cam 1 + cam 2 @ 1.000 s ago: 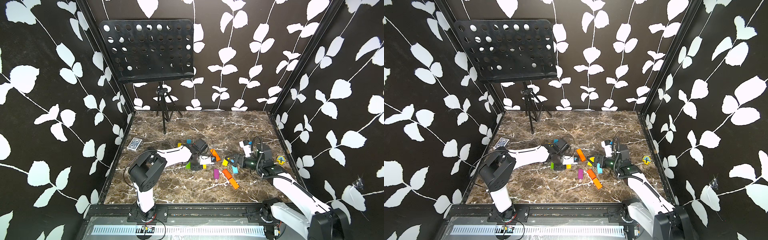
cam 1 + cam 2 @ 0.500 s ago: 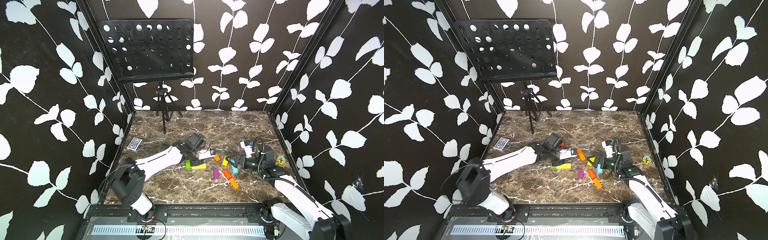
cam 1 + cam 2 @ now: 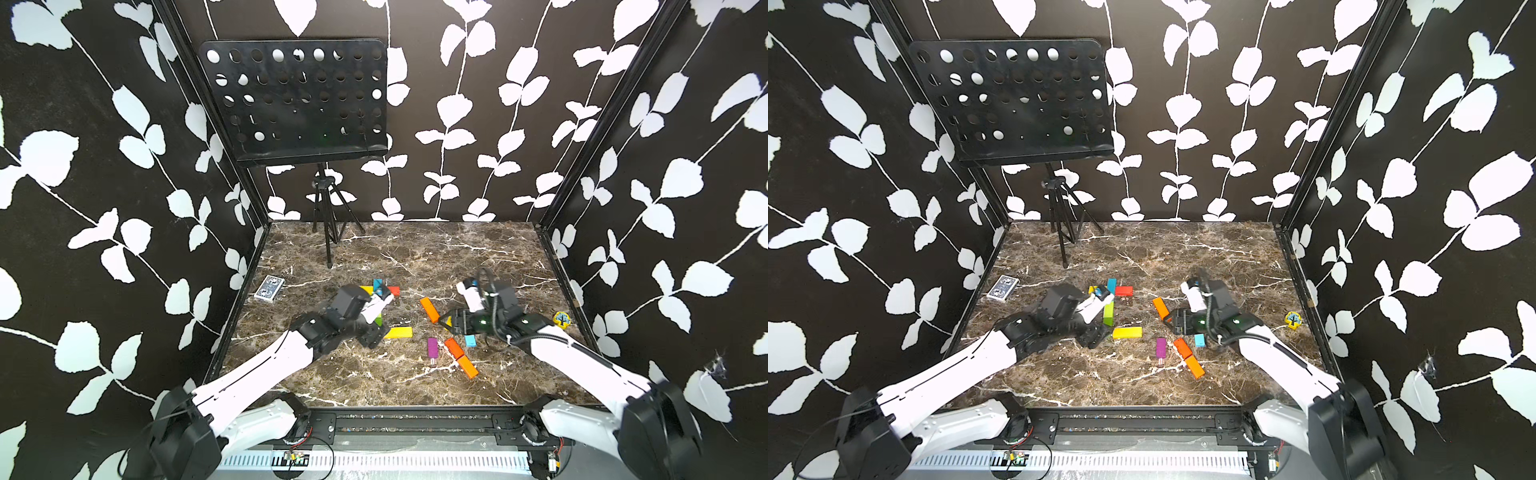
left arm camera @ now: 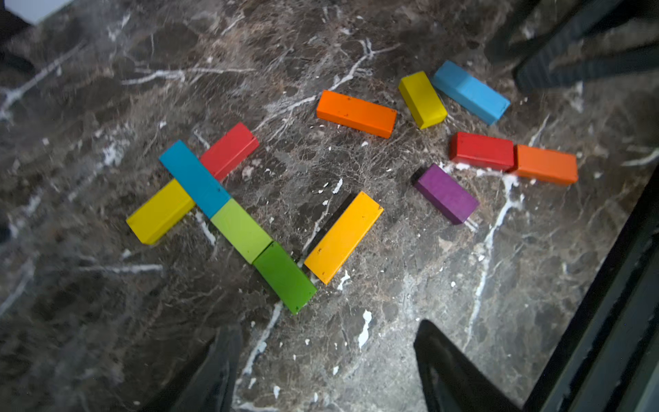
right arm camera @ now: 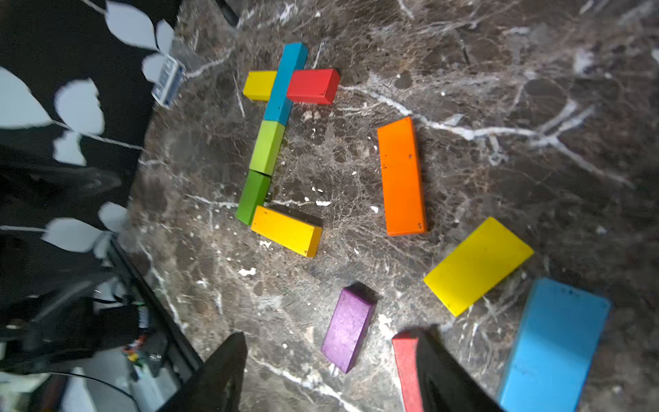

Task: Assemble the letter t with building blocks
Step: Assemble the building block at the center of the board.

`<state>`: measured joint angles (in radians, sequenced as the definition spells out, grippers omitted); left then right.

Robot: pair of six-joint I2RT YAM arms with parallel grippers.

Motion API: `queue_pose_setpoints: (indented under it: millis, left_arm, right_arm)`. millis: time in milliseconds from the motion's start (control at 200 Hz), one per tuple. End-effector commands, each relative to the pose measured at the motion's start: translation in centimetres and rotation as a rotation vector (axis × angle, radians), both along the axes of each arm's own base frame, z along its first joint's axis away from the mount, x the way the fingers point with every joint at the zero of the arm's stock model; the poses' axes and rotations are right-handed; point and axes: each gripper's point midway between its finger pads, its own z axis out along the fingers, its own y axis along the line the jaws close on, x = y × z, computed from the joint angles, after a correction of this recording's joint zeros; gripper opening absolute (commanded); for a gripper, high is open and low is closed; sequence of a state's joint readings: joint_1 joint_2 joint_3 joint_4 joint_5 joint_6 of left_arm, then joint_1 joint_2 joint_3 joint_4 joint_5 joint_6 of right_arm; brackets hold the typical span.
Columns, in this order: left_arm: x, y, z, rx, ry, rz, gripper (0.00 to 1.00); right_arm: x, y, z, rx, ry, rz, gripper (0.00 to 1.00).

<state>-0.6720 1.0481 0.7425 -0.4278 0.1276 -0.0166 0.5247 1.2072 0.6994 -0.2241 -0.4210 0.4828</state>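
Observation:
In the left wrist view a cyan bar (image 4: 192, 178), a lime bar (image 4: 240, 230) and a dark green bar (image 4: 285, 276) lie end to end. A yellow bar (image 4: 160, 210) and a red bar (image 4: 230, 151) flank the cyan one. An orange-yellow bar (image 4: 344, 237) lies at the dark green end. My left gripper (image 4: 328, 356) hovers open and empty just short of that end. My right gripper (image 5: 331, 335) is open above a purple block (image 5: 347, 328), with a red block (image 5: 406, 371) partly behind one finger. Both top views show the left gripper (image 3: 373, 333) and the right gripper (image 3: 1173, 322).
Loose blocks lie between the arms: an orange bar (image 3: 429, 309), a red-orange bar (image 3: 454, 348), another orange bar (image 3: 467, 366) and a small cyan block (image 3: 470, 340). A card box (image 3: 269, 288) sits far left, a yellow token (image 3: 561, 320) far right, a music stand (image 3: 328, 232) at the back.
My left arm has risen from the table and its jaws have widened, leaving the orange-yellow bar lying free by the green bars. The right arm has hardly moved.

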Motion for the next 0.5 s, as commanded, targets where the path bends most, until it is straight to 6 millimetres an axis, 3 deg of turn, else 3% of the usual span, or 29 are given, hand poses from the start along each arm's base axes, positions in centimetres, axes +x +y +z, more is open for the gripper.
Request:
queue_pose_setpoints:
  millis: [0, 60, 155, 255, 495]
  left_arm:
    - [-0.3, 0.6, -0.8, -0.240, 0.213, 0.150, 0.85]
    - [0.0, 1.4, -1.5, -0.353, 0.307, 0.212, 0.99]
    - [0.4, 2.1, -1.9, -0.511, 0.423, 0.260, 0.99]
    - [0.2, 2.3, -2.6, -0.518, 0.480, 0.279, 0.99]
    - [-0.5, 2.6, -5.1, -0.528, 0.617, 0.326, 0.99]
  right_arm:
    - [1.4, 0.6, -1.4, -0.141, -0.025, -0.033, 0.64]
    - [1.8, 1.3, -2.1, -0.165, -0.016, -0.038, 0.60]
    - [2.3, 2.3, -2.8, -0.174, -0.013, -0.051, 0.51]
    - [2.6, 3.4, -3.7, -0.213, 0.005, -0.042, 0.44]
    - [2.1, 5.2, -5.7, -0.241, 0.037, -0.025, 0.41]
